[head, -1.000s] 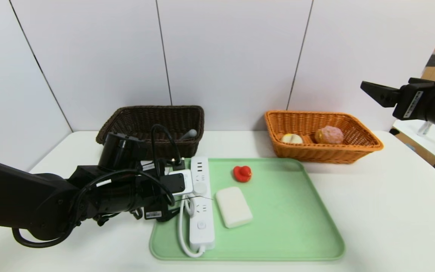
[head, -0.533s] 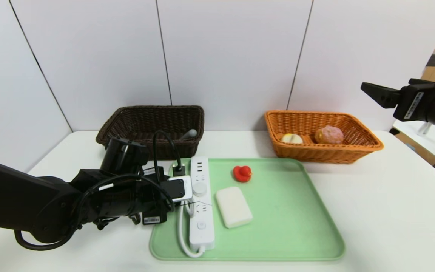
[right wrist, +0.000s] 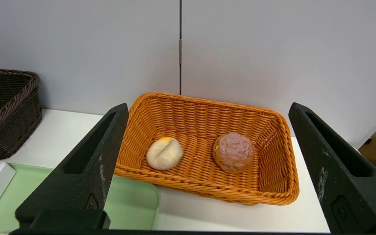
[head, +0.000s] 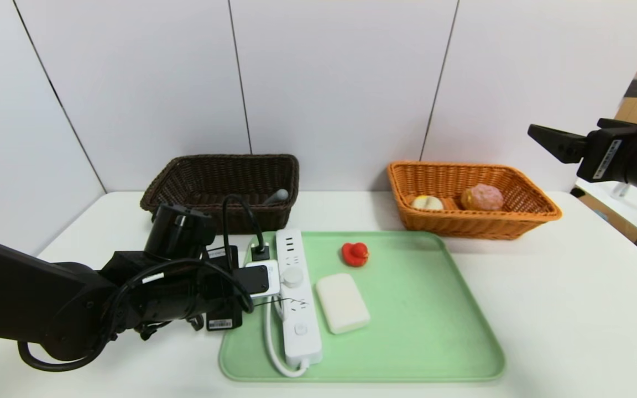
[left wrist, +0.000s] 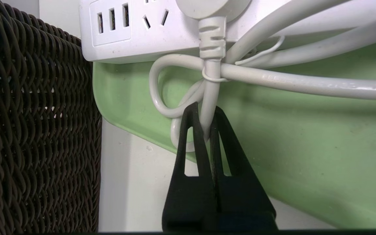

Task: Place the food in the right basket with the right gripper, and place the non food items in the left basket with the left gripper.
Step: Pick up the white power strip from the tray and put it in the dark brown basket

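My left gripper (left wrist: 204, 114) is shut on the white cord (left wrist: 207, 94) of the white power strip (head: 296, 298), which lies along the left side of the green tray (head: 418, 326). In the head view the left gripper (head: 263, 301) sits at the tray's left edge, just in front of the dark brown left basket (head: 224, 171). A red toy (head: 355, 254) and a white bar (head: 342, 303) lie on the tray. My right gripper (head: 539, 135) is open and empty, held high to the right of the orange right basket (head: 528, 213).
The orange basket (right wrist: 207, 192) holds a pale bun (right wrist: 164, 153) and a pink-brown puff (right wrist: 233, 151). A pale rounded object (head: 277, 195) rests in the brown basket. The brown basket wall (left wrist: 38, 130) is close beside my left gripper. A wall stands behind both baskets.
My left gripper has closed on the cord. The power strip's near end has swung to the right. The right arm has barely moved.
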Controlling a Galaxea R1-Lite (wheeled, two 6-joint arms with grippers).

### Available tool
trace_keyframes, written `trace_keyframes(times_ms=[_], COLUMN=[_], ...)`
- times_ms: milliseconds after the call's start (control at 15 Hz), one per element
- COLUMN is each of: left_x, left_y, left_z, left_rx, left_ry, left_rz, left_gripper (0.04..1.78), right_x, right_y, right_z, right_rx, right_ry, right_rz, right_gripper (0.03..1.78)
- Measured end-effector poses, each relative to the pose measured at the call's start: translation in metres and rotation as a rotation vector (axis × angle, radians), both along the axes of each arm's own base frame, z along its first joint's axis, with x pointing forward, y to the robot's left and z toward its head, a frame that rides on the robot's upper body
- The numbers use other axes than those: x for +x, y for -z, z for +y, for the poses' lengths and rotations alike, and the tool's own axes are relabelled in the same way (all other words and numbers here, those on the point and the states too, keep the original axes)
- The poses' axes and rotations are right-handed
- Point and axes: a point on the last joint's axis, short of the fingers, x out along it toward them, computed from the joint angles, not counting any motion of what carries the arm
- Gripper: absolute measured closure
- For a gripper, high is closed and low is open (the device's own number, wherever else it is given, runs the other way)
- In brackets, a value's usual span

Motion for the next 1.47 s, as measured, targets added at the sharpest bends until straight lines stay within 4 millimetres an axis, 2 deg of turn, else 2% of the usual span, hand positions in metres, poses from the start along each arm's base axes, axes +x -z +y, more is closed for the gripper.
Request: trace_keyframes(times_ms=[200,400,667,800,1000,1333,1467], left_x=[-0.001,-0.006,-0.015,-0.017,-0.022,-0.034,-0.036], left_y=[-0.001,-0.006,-0.02,-0.034,-0.068,-0.104,-0.126], left_z=[-0.001,-0.001,0.002,0.003,-0.002,0.003,0.004], left_rx=[-0.023,-0.085,-0.123,-0.144,-0.2,-0.272,-0.308], left_ry=[0.027,0.126,0.172,0.176,0.205,0.191,0.18], left_rz=[0.004,0.044,0.037,-0.008,-0.101,-0.153,-0.191], left_gripper=[1.76,1.76,1.76,1.76,1.76,1.76,1.76], right_x=[0.0,0.001,0.002,0.002,0.003,0.008,0.01], right_y=[0.001,0.003,0.005,0.008,0.013,0.018,0.019], right_z=[0.0,0.0,0.0,0.001,0.001,0.002,0.002], right_rx=[0.0,-0.002,-0.004,-0.005,-0.007,-0.011,-0.011], right_ry=[0.0,-0.001,-0.002,-0.002,-0.003,-0.005,-0.005], right_rz=[0.004,0.01,0.022,0.03,0.046,0.067,0.074], right_gripper=[0.12,0.12,0.12,0.12,0.12,0.12,0.12])
